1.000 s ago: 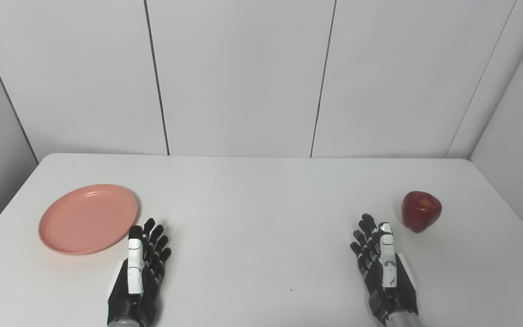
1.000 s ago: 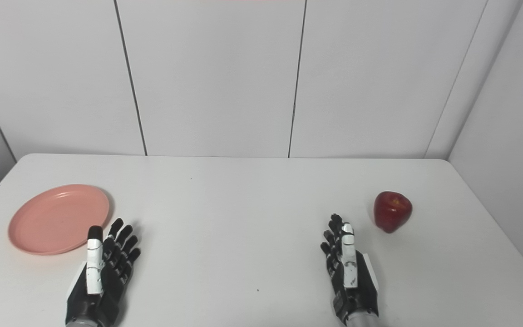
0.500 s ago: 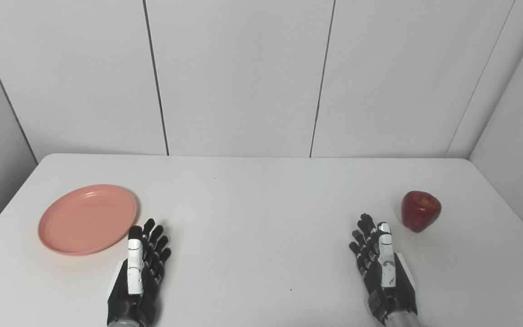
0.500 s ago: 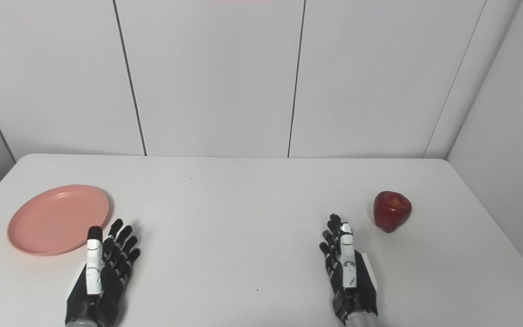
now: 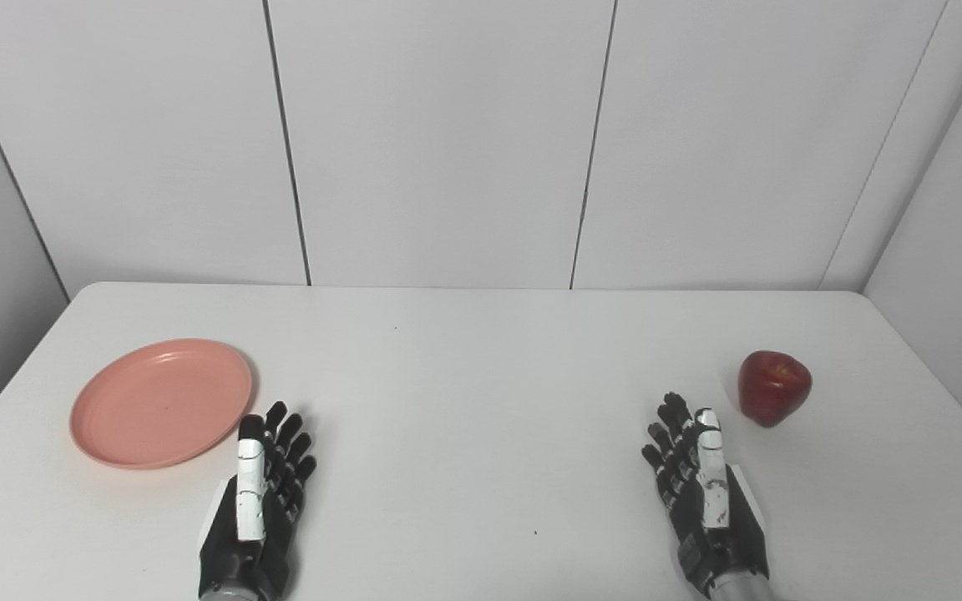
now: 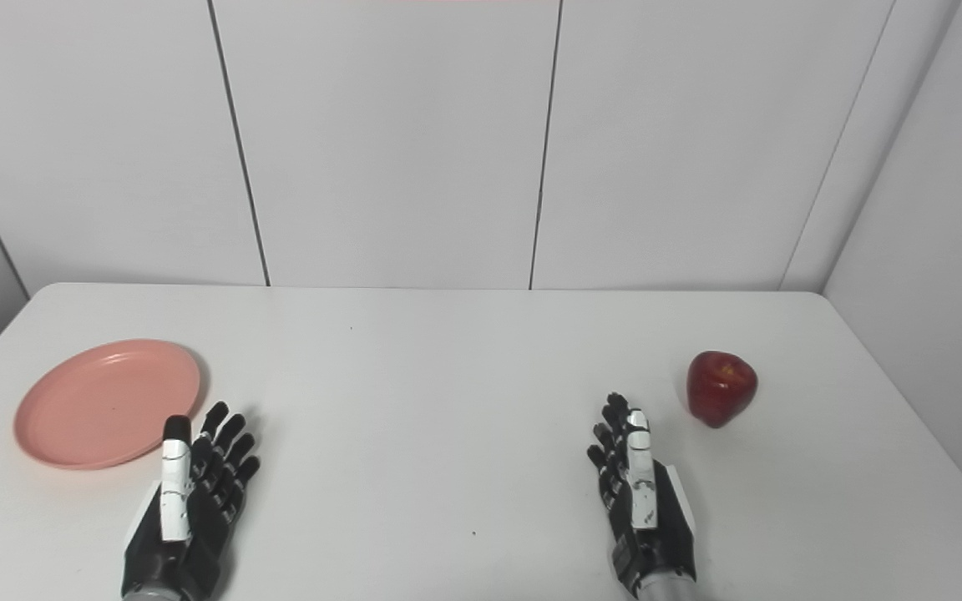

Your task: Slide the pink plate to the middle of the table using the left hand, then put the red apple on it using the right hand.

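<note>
Round glossy plate [image 5: 161, 401] lower left, shiny apple [image 5: 773, 387] right; left robot hand [image 5: 260, 501] and right robot hand [image 5: 702, 501] splayed, empty, on matte worktop [image 5: 481, 401].

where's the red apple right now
The red apple sits on the white table at its right side, just beyond and to the right of the open right hand, far from the pink plate.
</note>
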Robot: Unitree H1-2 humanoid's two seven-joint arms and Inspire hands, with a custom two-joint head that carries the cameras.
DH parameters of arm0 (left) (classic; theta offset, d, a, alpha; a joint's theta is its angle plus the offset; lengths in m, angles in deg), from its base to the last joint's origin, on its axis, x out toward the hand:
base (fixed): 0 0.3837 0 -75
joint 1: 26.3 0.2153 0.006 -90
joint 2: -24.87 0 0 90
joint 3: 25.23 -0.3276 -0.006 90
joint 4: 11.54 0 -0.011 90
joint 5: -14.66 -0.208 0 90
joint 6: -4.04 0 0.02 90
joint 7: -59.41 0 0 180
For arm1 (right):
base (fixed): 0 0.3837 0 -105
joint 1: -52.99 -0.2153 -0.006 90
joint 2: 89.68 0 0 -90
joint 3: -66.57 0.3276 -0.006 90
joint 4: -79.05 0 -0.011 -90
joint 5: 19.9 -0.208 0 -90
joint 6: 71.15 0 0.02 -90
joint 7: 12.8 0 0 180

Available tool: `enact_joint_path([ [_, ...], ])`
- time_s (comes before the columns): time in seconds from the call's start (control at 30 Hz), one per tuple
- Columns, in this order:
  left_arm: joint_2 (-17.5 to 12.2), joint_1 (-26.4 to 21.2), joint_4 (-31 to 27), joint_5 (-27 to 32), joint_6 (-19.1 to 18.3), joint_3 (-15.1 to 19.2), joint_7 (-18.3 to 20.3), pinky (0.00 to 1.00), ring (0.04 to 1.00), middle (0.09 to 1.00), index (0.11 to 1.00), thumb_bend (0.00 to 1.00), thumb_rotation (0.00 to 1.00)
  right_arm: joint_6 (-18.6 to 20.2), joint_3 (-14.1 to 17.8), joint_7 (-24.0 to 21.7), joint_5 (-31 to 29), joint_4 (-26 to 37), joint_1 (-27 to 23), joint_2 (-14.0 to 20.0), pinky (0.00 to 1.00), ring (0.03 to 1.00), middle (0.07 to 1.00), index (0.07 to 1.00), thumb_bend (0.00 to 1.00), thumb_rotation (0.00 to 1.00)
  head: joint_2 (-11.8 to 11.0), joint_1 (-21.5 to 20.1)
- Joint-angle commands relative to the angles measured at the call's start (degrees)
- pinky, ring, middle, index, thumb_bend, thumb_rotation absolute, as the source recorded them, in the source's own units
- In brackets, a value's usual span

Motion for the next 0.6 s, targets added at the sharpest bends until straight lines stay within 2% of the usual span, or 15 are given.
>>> enact_joint_path([
  [0.0,-1.15,2.64,-1.61,-0.08,-0.34,-0.23,0.37,1.0,1.0,1.0,1.0,0.76,1.0,2.06,-0.15,-0.39,-0.44,1.04,-0.63,-0.13,1.0,1.0,1.0,0.966,0.85,1.0,-0.02,0.03],
  [0.57,-0.98,2.62,-1.28,-0.3,-0.19,-0.88,0.56,1.0,1.0,1.0,1.0,0.75,1.0,1.83,0.03,-0.92,-0.83,0.72,-0.59,0.56,1.0,1.0,1.0,0.978,0.85,1.0,-0.54,1.49],
])
